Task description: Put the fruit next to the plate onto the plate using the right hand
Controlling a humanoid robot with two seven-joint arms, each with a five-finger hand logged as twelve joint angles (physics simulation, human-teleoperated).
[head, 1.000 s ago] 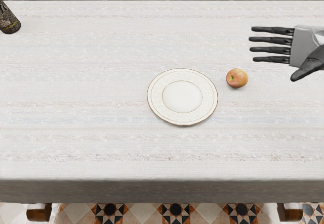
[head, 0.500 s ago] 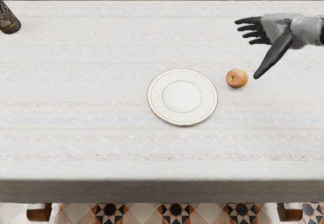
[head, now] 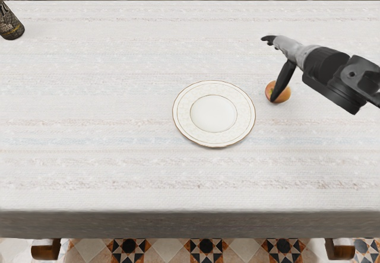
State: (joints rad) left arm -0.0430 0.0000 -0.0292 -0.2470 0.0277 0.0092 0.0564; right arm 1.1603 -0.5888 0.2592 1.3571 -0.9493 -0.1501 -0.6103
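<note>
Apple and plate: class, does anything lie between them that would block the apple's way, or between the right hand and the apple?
Nothing visible. Only bare tablecloth separates the apple from the plate beside it, and the right hand is directly at the apple.

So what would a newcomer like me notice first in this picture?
First comes the grey-and-black robot hand, which enters from the right and sits directly over a small reddish apple, partly hiding it. Just left of the apple, a white gold-edged plate lies in the middle of the picture.
</note>
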